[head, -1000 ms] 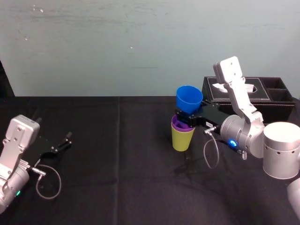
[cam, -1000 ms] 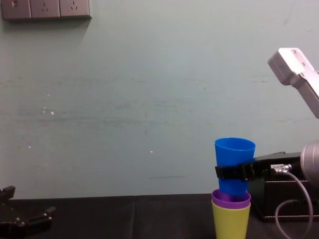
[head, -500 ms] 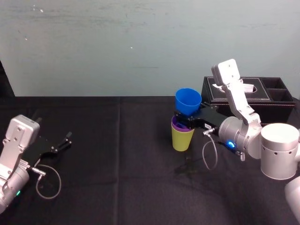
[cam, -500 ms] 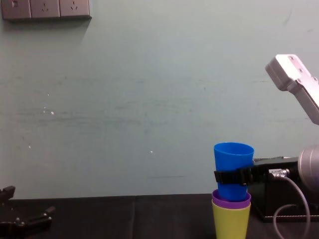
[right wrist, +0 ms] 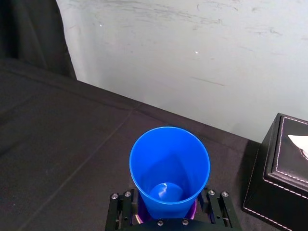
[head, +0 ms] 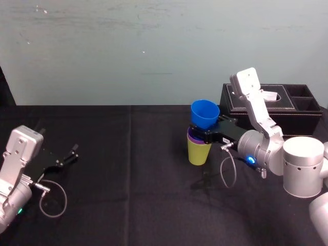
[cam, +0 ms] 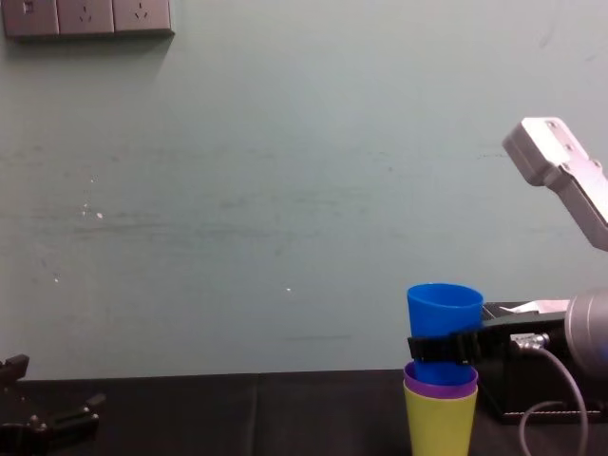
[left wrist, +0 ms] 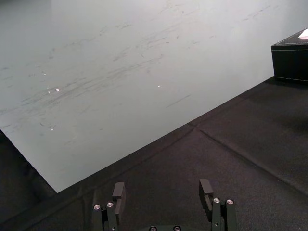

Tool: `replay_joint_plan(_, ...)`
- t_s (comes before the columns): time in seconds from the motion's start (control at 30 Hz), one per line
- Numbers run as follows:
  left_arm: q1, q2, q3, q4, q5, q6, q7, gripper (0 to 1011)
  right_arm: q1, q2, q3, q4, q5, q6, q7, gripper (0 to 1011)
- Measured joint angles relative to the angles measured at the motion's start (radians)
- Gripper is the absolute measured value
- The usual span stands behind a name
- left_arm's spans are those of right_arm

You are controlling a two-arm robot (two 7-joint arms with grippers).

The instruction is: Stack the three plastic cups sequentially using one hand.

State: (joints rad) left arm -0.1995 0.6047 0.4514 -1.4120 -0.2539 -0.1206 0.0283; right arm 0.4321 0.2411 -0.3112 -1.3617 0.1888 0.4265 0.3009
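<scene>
The yellow-green cup (head: 199,151) (cam: 440,423) stands upright on the black table, right of centre. The purple cup (head: 191,137) (cam: 439,381) sits nested in it, only its rim showing. My right gripper (head: 206,134) (cam: 441,348) is shut on the blue cup (head: 205,113) (cam: 444,313), one finger on each side of it. The blue cup's base is sunk into the purple cup. In the right wrist view the blue cup (right wrist: 169,169) stands mouth up between the fingers (right wrist: 211,204). My left gripper (head: 69,156) (left wrist: 163,192) rests open at the far left, holding nothing.
A black tissue box (head: 270,104) (right wrist: 284,171) stands just behind and to the right of the stack, close to my right arm. The black tablecloth (head: 128,179) stretches bare between the two arms. A pale wall runs behind the table.
My right gripper has lowered the blue cup, which now sits deeper in the purple cup. The left arm has not moved.
</scene>
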Motion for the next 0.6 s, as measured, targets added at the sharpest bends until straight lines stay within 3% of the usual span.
replay_joint_plan(0.6, 0.0, 0.0, 0.0, 0.0, 0.0, 0.0, 0.0, 1000, 0.01, -0.004, -0.013, 0.033, -0.001, -0.004, 0.004, 705)
